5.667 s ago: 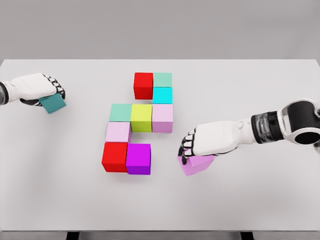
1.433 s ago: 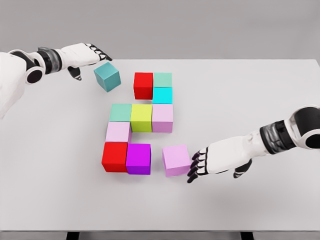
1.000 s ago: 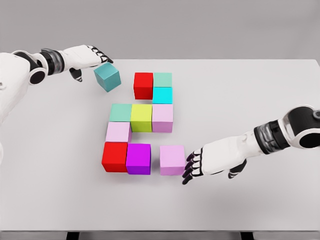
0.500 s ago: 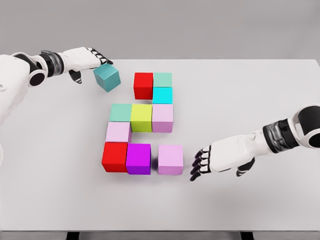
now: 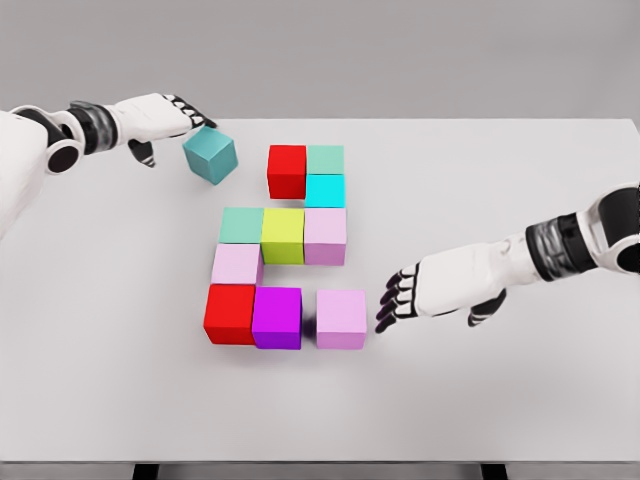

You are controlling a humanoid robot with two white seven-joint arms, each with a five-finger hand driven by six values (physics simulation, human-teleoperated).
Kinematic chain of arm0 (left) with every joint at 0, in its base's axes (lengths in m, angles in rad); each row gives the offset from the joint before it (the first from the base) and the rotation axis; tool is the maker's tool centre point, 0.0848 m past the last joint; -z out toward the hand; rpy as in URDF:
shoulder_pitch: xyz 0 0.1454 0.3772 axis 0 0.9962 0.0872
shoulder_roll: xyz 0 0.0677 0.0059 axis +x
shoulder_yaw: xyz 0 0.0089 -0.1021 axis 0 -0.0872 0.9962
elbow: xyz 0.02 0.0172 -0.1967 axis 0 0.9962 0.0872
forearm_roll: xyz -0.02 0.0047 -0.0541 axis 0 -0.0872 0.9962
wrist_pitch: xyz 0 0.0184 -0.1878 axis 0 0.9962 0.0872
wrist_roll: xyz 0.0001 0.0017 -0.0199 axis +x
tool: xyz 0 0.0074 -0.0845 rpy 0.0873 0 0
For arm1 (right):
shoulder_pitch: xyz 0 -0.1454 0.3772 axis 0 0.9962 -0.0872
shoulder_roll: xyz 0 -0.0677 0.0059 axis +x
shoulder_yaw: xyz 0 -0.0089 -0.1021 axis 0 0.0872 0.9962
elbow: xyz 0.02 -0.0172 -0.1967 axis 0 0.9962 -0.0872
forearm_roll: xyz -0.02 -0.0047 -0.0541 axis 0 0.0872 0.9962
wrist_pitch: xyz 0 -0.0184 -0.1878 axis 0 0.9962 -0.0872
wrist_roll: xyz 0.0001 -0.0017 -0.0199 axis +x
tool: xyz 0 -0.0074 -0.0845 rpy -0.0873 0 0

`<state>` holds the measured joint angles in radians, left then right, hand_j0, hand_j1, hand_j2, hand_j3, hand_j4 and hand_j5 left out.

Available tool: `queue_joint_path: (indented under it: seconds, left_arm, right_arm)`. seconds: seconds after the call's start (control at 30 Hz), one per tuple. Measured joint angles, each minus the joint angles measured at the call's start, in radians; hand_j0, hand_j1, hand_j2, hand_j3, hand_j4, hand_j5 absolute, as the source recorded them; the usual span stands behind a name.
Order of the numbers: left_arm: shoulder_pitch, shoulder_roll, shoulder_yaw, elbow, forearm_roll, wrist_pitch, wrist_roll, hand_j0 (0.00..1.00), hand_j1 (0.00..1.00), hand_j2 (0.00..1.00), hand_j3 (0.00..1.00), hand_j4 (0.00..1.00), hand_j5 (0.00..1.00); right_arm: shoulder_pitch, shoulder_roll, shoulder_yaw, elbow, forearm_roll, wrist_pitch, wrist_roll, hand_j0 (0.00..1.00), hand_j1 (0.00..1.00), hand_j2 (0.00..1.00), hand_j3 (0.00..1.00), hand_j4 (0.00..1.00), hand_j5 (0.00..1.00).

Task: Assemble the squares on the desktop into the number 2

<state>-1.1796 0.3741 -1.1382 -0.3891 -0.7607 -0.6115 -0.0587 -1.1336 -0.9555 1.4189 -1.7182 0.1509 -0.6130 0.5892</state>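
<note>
The blocks sit in the middle of the white table, and they almost make a 2 already. In the far row there is a red block, a pale green block and a bright blue block just under it. In the middle row a mint block, a yellow-green block and a light pink block touch side by side. A pale pink block joins that row to the near row, where a big red block and a purple block touch. The lilac block is next to the purple one with a thin gap between them. The teal block is off at the far left, turned crooked, apart from the others. The left hand is by it with its fingers straight and close together, and the fingertips touch the block's top left edge but do not grip it. The right hand is near the lilac block on its right, not touching, fingers loosely spread and holding nothing. The blocks look hard, smooth and light, so I think they will slide easily with a push and will not squash or break. To lift one, I would pinch two flat sides across from each other. The teal block probably needs turning straight and sliding up beside the red block in the far row.
</note>
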Motion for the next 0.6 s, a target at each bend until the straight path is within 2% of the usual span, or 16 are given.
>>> queue_joint_path:
  seconds: [0.6]
  left_arm:
    - [-0.011, 0.029, 0.018, 0.005, 0.006, 0.0, 0.001, 1.0, 1.0, 1.0, 1.0, 1.0, 1.0]
  right_arm:
    - [0.011, 0.04, 0.002, 0.029, 0.001, 0.0, 0.002, 1.0, 1.0, 1.0, 1.0, 1.0, 1.0]
